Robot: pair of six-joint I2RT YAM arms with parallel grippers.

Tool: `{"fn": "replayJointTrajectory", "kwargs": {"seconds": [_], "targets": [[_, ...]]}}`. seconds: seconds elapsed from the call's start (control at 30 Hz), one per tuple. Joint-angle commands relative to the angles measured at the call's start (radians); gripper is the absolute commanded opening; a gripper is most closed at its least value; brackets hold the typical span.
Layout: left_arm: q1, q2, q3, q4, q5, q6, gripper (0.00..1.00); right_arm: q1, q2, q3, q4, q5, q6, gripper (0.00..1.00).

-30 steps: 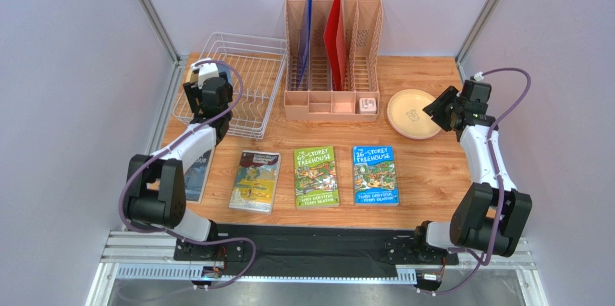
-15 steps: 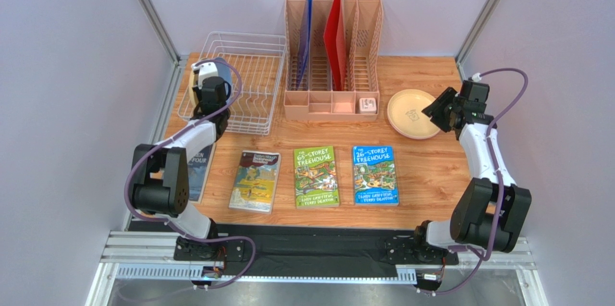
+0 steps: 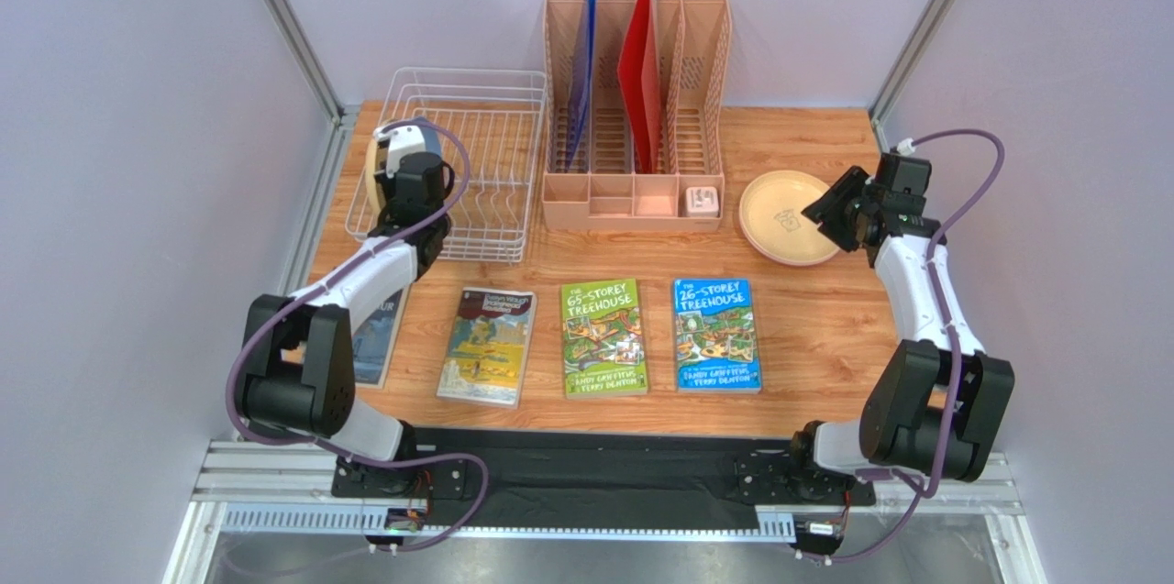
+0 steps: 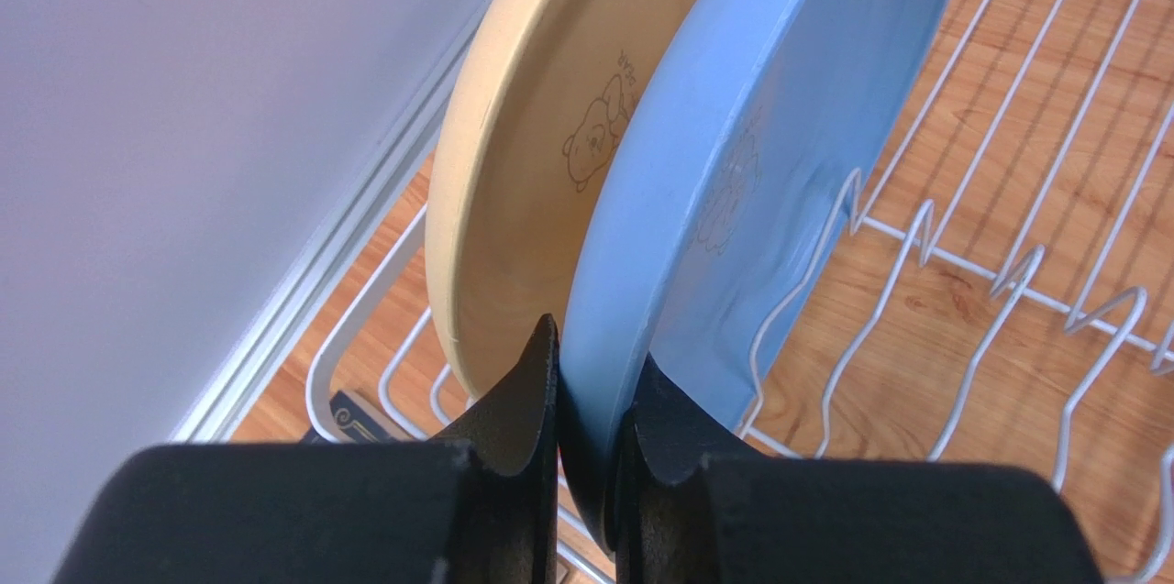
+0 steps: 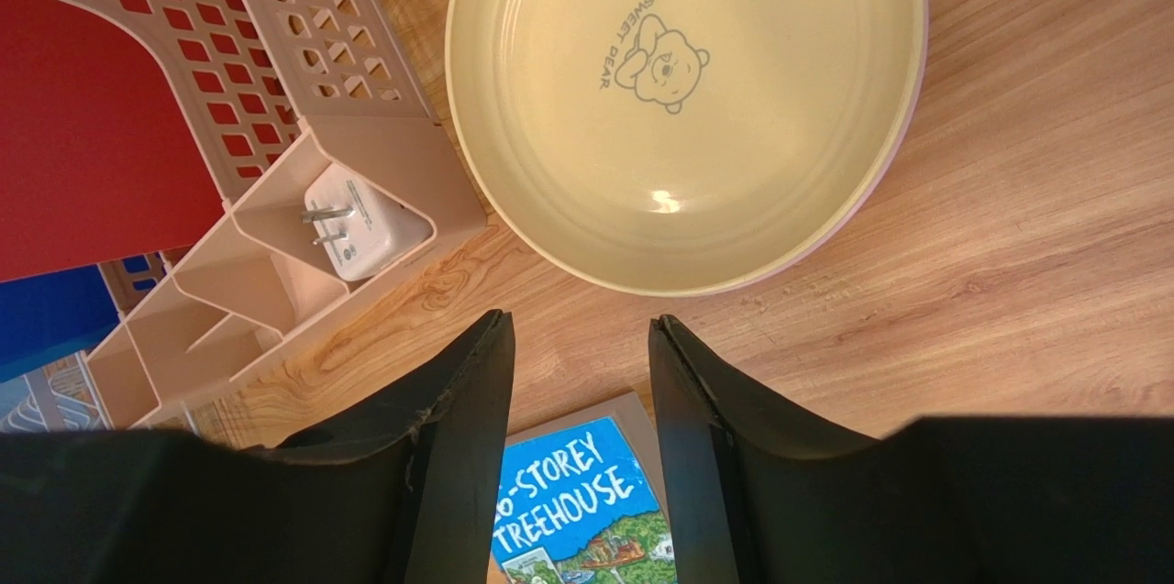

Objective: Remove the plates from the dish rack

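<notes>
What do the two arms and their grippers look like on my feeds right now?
The left arm and the right arm both have white links between bulky black joints, and a looping lilac cable trails along each. The left gripper and right gripper have plain matte black fingers that taper towards the tips. No markings show.

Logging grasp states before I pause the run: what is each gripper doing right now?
Left gripper: closed on the rim of the blue plate.
Right gripper: open, holding nothing.
</notes>
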Motion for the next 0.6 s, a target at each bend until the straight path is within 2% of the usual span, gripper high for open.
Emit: {"fn": "replayJointTrajectory", "kwargs": {"seconds": [0.0,0.17,0.37,0.5,0.57], "targets": [[-0.056,-0.059,0.082,0.107,-0.162,0.065,0.0,0.009,0.004,-0.005,0.025,-0.008,-0.019,0.46],[-0.087,-0.036,0.086,0.202,-0.332,0.164,0.0,0.008,0.008,-0.002,0.028,-0.016,-0.019,0.46],[-0.094,-0.019,0.08,0.262,-0.45,0.26,0.0,0.009,0.019,-0.001,0.027,-0.023,-0.017,0.46],[-0.122,-0.077,0.075,0.259,-0.468,0.279,0.0,0.018,0.008,0.01,0.012,0.01,-0.023,0.46],[-0.148,-0.117,0.089,0.145,-0.431,0.213,0.0,0.06,-0.025,0.041,-0.04,0.074,-0.036,0.46]]}}
